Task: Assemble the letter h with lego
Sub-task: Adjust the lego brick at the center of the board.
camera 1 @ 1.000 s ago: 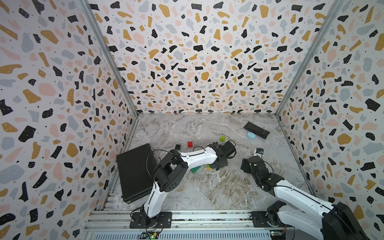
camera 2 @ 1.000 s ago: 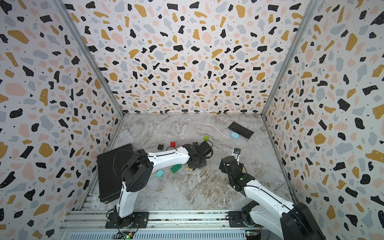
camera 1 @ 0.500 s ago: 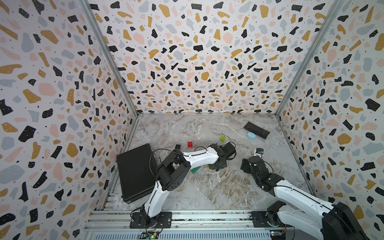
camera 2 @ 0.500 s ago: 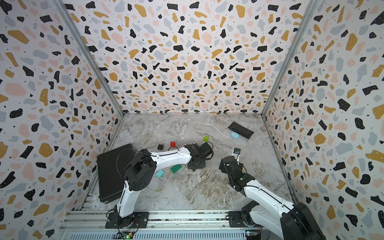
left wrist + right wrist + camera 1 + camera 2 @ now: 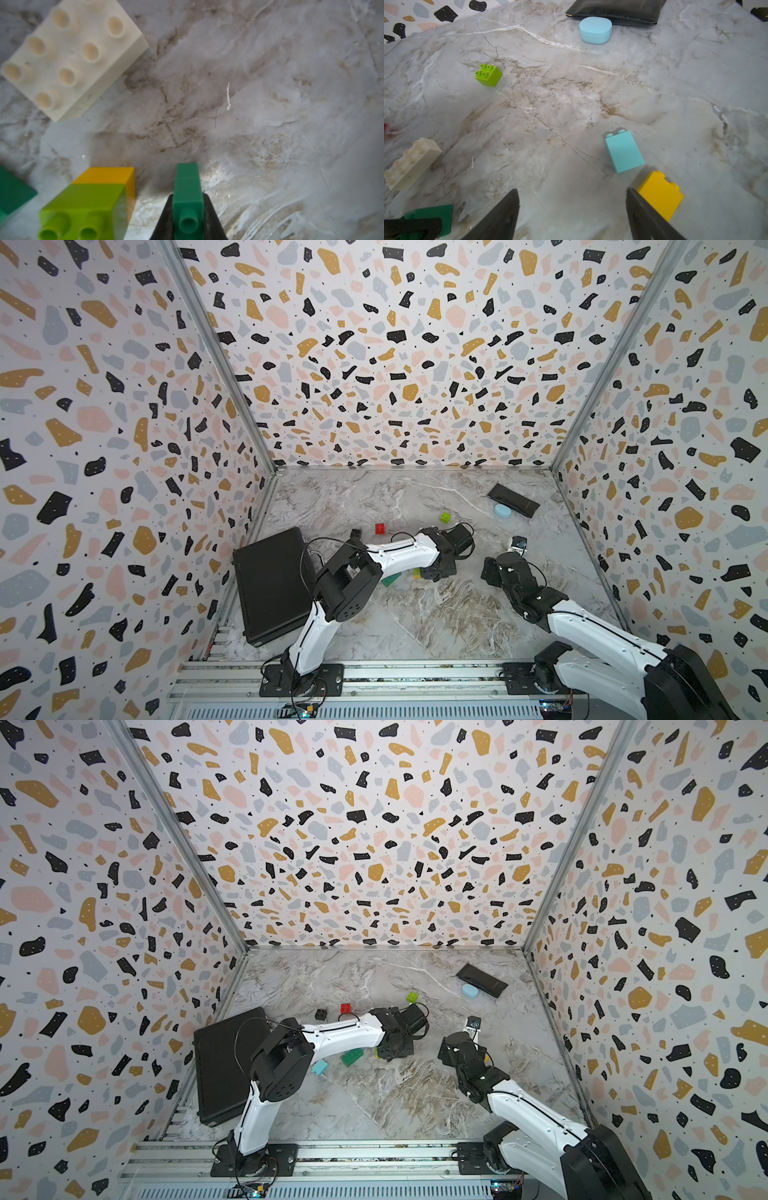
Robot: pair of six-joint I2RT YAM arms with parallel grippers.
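Observation:
My left gripper is shut on a narrow dark green lego brick, held low over the marble floor beside a lime-on-yellow stack. A white long brick lies just beyond, and another dark green brick lies beside the stack. My right gripper stands open with nothing between its fingers; a yellow brick and a light blue brick lie by one finger. Farther back lie red, lime and black bricks. Another light blue brick lies under the left arm.
A large black case lies along the left wall. At the back right a flat black case lies with a smooth pale-blue oval thing against it. Patterned walls close in three sides.
The left arm's elbow has shifted a little while its gripper stays over the bricks in the middle. The right arm has not moved.

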